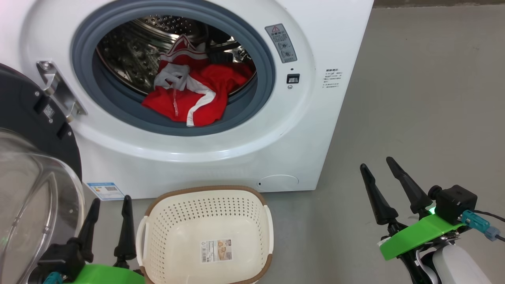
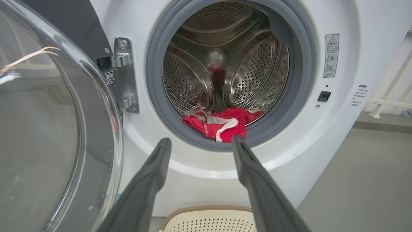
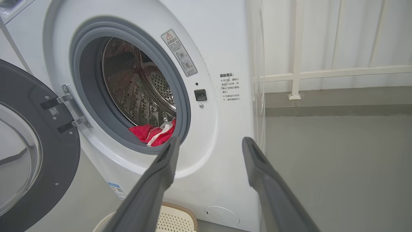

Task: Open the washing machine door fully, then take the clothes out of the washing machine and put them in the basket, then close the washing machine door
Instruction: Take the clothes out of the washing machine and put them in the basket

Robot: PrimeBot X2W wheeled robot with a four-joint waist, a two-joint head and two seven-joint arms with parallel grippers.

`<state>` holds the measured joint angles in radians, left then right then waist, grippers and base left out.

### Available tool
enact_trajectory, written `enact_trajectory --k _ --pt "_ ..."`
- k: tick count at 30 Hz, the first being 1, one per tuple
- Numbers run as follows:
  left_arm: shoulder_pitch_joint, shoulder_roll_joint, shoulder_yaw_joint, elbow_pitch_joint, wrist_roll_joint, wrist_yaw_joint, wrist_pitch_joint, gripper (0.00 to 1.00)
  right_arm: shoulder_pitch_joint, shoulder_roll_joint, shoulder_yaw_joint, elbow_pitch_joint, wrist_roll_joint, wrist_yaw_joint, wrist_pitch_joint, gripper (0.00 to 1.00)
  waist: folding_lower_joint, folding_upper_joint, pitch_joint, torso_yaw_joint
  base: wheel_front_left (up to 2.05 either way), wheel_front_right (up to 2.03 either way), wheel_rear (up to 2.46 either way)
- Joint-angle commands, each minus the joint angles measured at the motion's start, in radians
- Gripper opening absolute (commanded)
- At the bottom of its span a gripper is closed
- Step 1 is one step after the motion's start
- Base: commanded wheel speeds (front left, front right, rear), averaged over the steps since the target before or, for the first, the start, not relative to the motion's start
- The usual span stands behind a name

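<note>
The washing machine door (image 1: 23,114) stands open leftward — inner face outward.

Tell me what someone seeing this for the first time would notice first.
The bright red clothes jump out first, heaped at the front of the steel drum of the washing machine. Next come the washing machine door, swung open at the left, and the cream basket on the floor below the opening, with no clothes in it.
</note>
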<state>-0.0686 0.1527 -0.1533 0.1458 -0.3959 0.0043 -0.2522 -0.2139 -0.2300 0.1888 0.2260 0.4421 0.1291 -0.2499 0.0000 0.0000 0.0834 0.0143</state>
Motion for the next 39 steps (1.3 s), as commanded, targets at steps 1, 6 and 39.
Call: enact_trajectory --k 1,6,39 --pt "-0.031 0.013 0.032 -0.018 0.012 -0.005 -0.010 1.00 -0.020 -0.008 0.025 -0.021 0.001 0.002 -0.012 1.00 0.0000 0.0000 -0.001 0.001 0.00 0.00 0.00" --pt "-0.033 0.013 0.029 -0.014 0.012 -0.005 -0.010 1.00 -0.020 -0.011 0.029 -0.019 0.002 0.002 -0.012 1.00 0.0000 0.0000 -0.002 0.004 0.00 0.00 0.00" --pt "-0.059 0.028 0.018 -0.017 0.020 0.004 -0.010 1.00 -0.033 -0.010 0.028 -0.018 0.000 0.002 -0.012 1.00 0.0000 0.0000 0.035 0.006 0.00 0.00 0.00"
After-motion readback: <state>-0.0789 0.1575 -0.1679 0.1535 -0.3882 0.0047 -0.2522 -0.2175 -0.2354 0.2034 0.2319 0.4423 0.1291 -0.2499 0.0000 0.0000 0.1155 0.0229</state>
